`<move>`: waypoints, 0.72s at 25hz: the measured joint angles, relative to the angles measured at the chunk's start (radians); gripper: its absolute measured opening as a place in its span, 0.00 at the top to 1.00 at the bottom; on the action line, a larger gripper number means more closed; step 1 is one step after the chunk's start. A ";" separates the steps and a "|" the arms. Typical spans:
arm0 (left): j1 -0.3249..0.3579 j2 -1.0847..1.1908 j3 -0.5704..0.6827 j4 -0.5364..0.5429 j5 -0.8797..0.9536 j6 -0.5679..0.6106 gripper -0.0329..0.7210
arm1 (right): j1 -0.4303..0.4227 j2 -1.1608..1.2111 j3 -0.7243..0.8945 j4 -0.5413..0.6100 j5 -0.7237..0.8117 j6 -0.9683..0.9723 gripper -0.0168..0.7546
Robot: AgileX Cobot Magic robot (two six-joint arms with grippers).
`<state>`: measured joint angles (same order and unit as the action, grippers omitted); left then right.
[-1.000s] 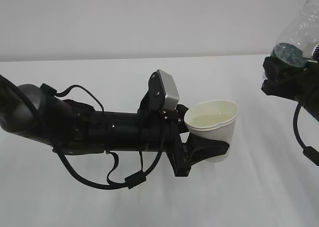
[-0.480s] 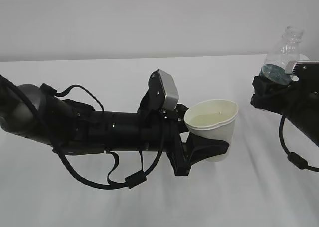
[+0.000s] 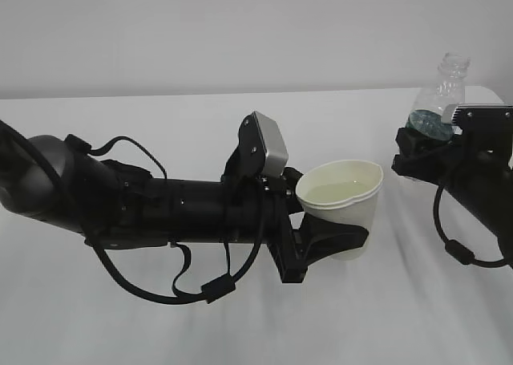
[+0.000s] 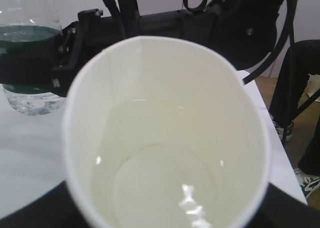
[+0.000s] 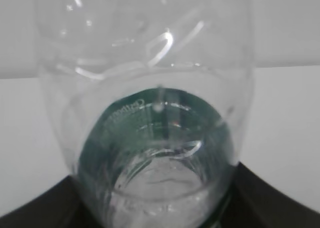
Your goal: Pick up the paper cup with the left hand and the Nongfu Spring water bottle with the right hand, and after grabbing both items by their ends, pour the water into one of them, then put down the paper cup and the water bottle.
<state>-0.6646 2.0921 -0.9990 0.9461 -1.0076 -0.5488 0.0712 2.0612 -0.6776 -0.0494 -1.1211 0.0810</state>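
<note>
Paper cup point(image 3: 343, 208): white, tapered, upright, rim squeezed oval, clasped low by the left end effector point(image 3: 325, 241); shallow clear water point(image 4: 160, 188) inside.
Water bottle point(image 3: 437, 100): clear, capless, green label, upright, clamped by the right end effector point(image 3: 417, 152), well right of the cup.

- paper cup point(image 3: 346, 208): white outside, pale cream inside
- water bottle point(image 3: 437, 102): clear, with a dark green label band
- left hand point(image 3: 325, 241): black
- table point(image 3: 160, 325): plain white
</note>
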 joint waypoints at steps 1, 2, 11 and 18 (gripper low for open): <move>0.000 0.000 0.000 0.000 0.000 0.000 0.38 | 0.000 0.011 -0.009 0.000 0.000 0.000 0.43; 0.000 0.000 0.000 0.000 0.000 0.000 0.38 | 0.000 0.020 -0.015 0.000 0.000 0.000 0.43; 0.000 0.000 0.000 0.000 0.000 0.000 0.38 | 0.000 0.090 -0.070 -0.022 0.000 0.000 0.43; 0.000 0.000 0.000 0.000 0.000 0.000 0.38 | 0.000 0.136 -0.084 -0.026 -0.001 0.000 0.43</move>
<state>-0.6646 2.0921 -0.9990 0.9461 -1.0076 -0.5488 0.0712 2.1974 -0.7618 -0.0750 -1.1218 0.0810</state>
